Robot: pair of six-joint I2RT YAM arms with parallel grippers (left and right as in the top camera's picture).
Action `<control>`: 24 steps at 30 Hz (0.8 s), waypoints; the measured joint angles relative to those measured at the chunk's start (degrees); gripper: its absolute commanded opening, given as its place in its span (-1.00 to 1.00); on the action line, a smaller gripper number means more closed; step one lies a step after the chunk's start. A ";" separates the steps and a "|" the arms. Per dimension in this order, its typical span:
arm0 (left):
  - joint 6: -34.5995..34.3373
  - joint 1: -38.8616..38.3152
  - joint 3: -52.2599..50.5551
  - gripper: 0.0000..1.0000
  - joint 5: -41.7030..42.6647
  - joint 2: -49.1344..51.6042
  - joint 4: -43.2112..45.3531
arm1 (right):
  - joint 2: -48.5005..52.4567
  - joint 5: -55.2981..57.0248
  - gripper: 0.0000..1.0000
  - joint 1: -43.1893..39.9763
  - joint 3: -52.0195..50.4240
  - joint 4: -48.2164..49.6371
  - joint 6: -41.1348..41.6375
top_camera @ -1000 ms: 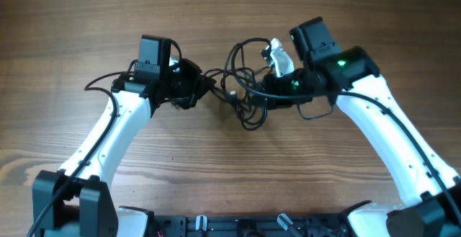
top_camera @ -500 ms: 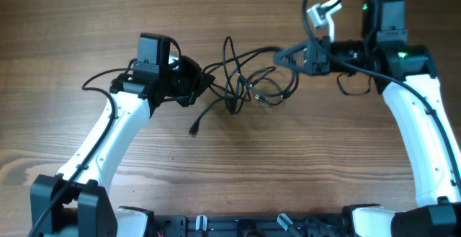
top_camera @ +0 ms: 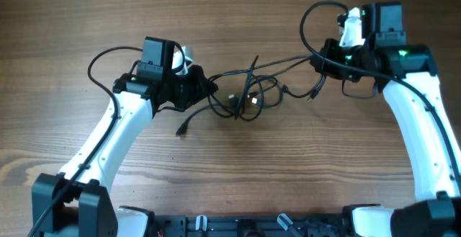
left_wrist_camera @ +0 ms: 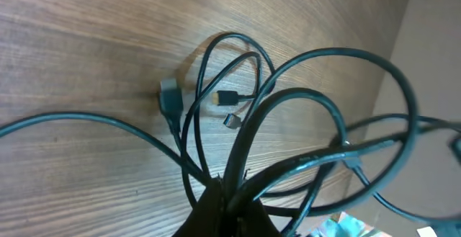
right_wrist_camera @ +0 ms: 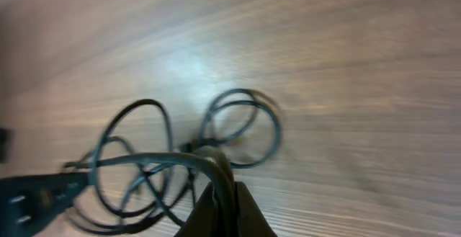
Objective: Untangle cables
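Black cables (top_camera: pixel 248 96) lay strung across the table (top_camera: pixel 65 21). The left gripper (top_camera: pixel 204 89), aimed at 3 o'clock, pinched them; the right gripper (top_camera: pixel 320 58), aimed at 9 o'clock, likewise.

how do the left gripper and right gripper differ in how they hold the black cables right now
The left gripper sits right beside the knotted loops of the thin black cables; the right gripper is well away from the knot, with fairly straight strands running to it. In the overhead view the left gripper is lower in the picture, the right gripper nearer the top. Both are shut on cable strands and face each other.
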 measured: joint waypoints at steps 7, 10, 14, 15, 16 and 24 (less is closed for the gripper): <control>1.79 0.00 -0.79 -0.92 -0.48 -6.40 3.34 | 5.38 2.19 -0.89 -0.02 0.00 -0.76 -0.61; 4.44 -0.11 -0.96 -0.92 0.79 -14.40 5.35 | 5.51 1.11 -0.85 0.00 0.02 -0.35 -0.90; 6.64 -0.22 -1.07 -0.92 2.75 -21.94 5.07 | 5.51 0.15 -0.54 0.07 0.04 -0.35 -2.56; 6.86 0.04 -1.07 -0.92 2.56 -23.74 4.79 | 5.55 0.57 -0.47 -0.20 0.04 -0.33 -2.82; 7.04 0.31 -1.07 -0.92 2.56 -24.74 4.50 | 5.55 1.11 -0.41 -0.63 0.04 -0.33 -3.10; 7.30 0.72 -1.07 -0.92 1.70 -22.75 0.48 | 5.60 3.87 0.66 -1.75 0.04 -0.57 -2.69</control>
